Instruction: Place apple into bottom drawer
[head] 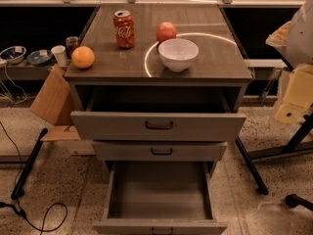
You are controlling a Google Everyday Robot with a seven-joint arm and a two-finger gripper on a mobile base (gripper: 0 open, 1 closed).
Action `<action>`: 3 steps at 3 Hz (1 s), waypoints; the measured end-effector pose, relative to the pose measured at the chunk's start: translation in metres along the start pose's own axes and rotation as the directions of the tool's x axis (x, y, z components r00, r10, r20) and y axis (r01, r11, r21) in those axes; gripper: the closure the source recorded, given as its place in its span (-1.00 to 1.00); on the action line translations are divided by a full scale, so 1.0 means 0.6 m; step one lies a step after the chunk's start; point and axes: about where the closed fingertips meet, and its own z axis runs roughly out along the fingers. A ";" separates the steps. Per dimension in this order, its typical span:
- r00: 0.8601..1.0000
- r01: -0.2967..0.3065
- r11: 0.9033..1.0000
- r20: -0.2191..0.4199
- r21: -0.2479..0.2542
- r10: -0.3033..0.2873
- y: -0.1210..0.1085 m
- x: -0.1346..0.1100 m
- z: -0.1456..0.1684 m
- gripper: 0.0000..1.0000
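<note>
Bottom drawer (159,195) open, apple (166,31) above, end effector partly seen

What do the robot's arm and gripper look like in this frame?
Only a part shows at the right edge: a rounded whitish-grey arm, and below it the gripper, blocky, pale cream-yellow, with a small dark round mark.

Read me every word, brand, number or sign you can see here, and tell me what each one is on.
"Coca-Cola": white script on the red soda can, on the cabinet top.
Finer print on the can: too small to read.
Apple, bowl, orange, bottom drawer: no writing.
Gripper: partly in view, with part of the robot's arm, at the right edge.
</note>
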 end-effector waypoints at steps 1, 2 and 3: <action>1.000 0.000 1.000 0.000 0.000 0.000 0.000 0.000 0.000 -1.00; 0.995 -0.079 0.996 0.057 0.035 0.077 -0.037 -0.009 -0.013 -1.00; 0.984 -0.129 0.989 0.134 0.074 0.118 -0.095 -0.041 -0.035 -1.00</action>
